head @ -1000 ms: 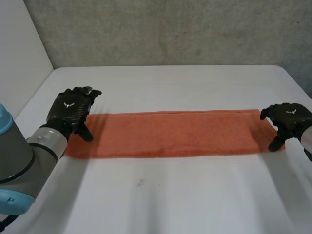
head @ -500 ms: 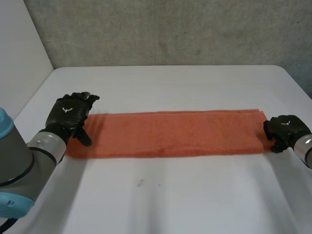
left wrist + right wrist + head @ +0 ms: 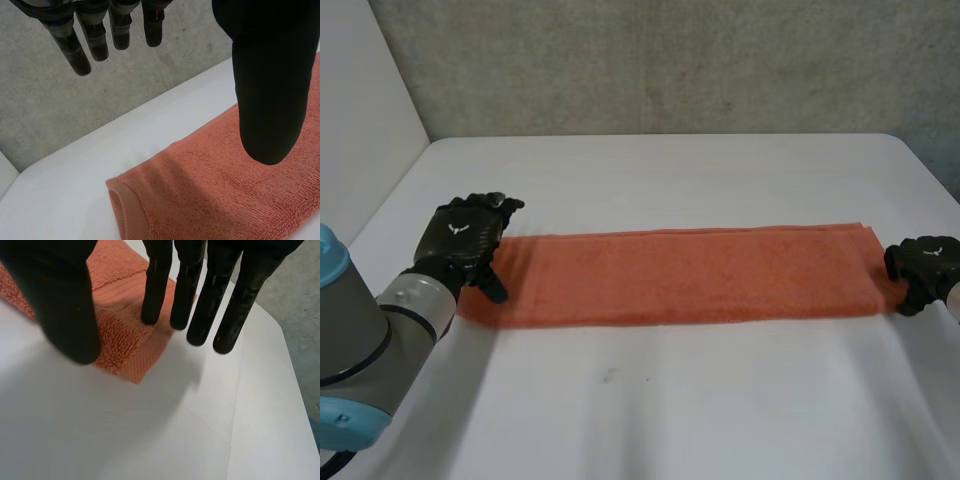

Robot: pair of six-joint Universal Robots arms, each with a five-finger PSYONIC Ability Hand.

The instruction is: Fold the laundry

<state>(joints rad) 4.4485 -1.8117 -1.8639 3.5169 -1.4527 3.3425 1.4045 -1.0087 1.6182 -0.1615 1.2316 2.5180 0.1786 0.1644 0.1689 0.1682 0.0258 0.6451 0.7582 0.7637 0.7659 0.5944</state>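
An orange towel [image 3: 680, 275], folded into a long narrow strip, lies flat across the white table [image 3: 670, 400]. My left hand [image 3: 460, 235] hovers over the strip's left end with straight, spread fingers. In the left wrist view its thumb [image 3: 270, 75] hangs above the towel [image 3: 225, 200] and the fingers reach past the far corner, holding nothing. My right hand [image 3: 925, 265] is at the strip's right end. In the right wrist view its straight fingers [image 3: 155, 290] point down, two fingertips resting on the towel [image 3: 125, 340] near its end corner, thumb over the near edge.
A grey concrete wall [image 3: 670, 60] stands behind the table, and a white panel [image 3: 360, 120] lines the left side. The table's right edge [image 3: 295, 380] runs close past the right hand.
The right hand has moved right and the towel's right end has slid right with it, the strip's length staying about the same. The left hand has dropped slightly at the left end.
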